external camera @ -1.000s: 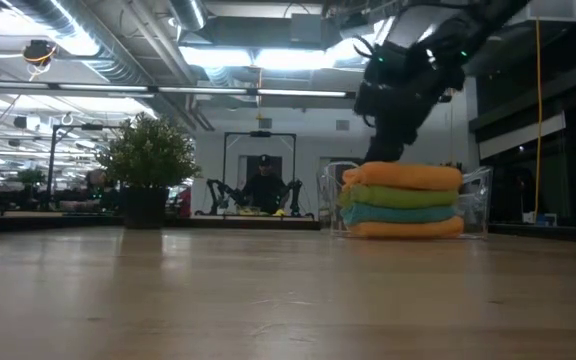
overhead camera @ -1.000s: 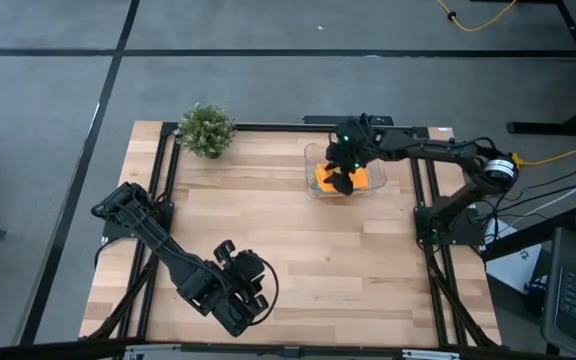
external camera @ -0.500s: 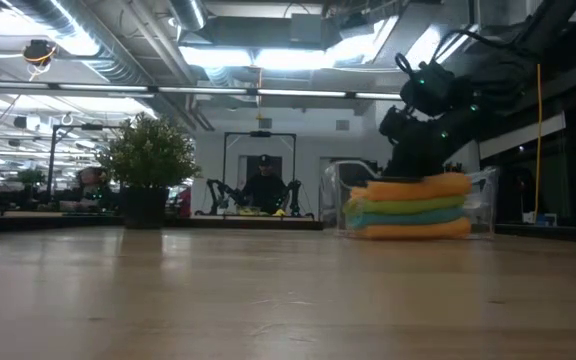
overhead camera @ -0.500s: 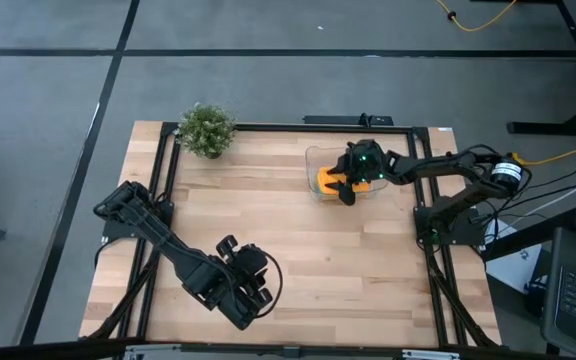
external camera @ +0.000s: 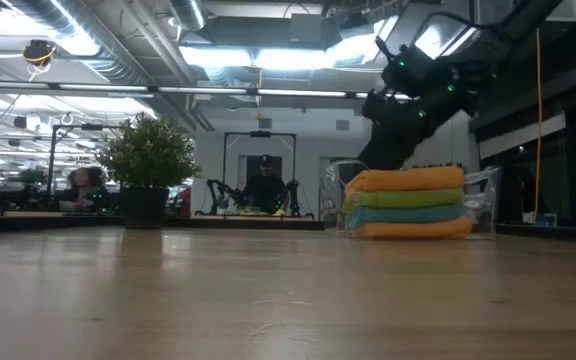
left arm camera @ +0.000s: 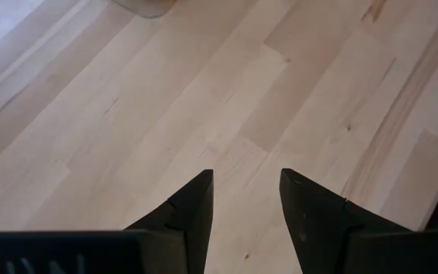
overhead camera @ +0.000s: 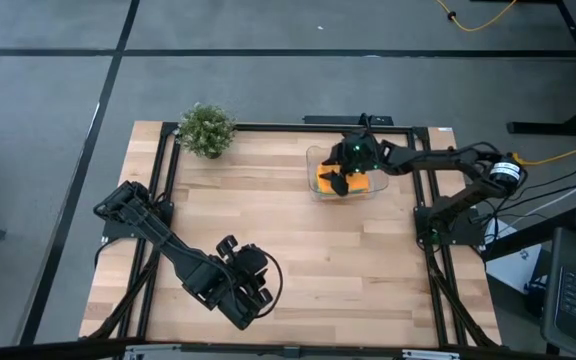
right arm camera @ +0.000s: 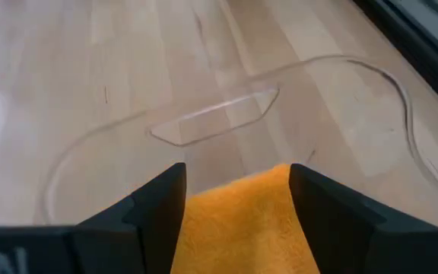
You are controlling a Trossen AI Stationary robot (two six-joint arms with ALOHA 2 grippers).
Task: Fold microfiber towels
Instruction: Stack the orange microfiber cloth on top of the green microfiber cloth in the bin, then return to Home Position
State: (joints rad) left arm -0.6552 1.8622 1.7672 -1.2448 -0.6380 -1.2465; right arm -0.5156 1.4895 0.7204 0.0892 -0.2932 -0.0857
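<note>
I see the four folded microfiber towels stacked in the clear plastic tub (overhead camera: 313, 172) near the far edge of the light wooden bench (overhead camera: 298, 260), toward its right corner. From the low view I read the stack bottom to top: an orange fuzzy towel (external camera: 408, 229), a teal blue towel (external camera: 400, 213), a lime green towel (external camera: 404, 197) and a second orange towel on top (external camera: 406, 179). The pile sits level between the tub's transparent walls.

My right gripper (overhead camera: 343, 182) hangs right over the tub, its dark fingers spread apart and grasping nothing. In the right wrist view the top orange towel (right arm camera: 242, 221) fills the gap between the two fingers (right arm camera: 158, 209), with the tub's clear rim (right arm camera: 219, 118) curving on the bench beyond. In the low view the gripper (external camera: 378, 160) sits at the stack's far left upper edge; I cannot tell whether it touches the cloth.

My left gripper (overhead camera: 253, 300) waits near the front edge of the bench, left of the middle, well apart from the tub. Its fingers (left arm camera: 192, 209) are released, with only bare wood showing between them.

A small green potted plant (overhead camera: 206, 130) stands at the far edge toward the left corner. In the low view a person (external camera: 264, 185) sits in the room behind the bench.
</note>
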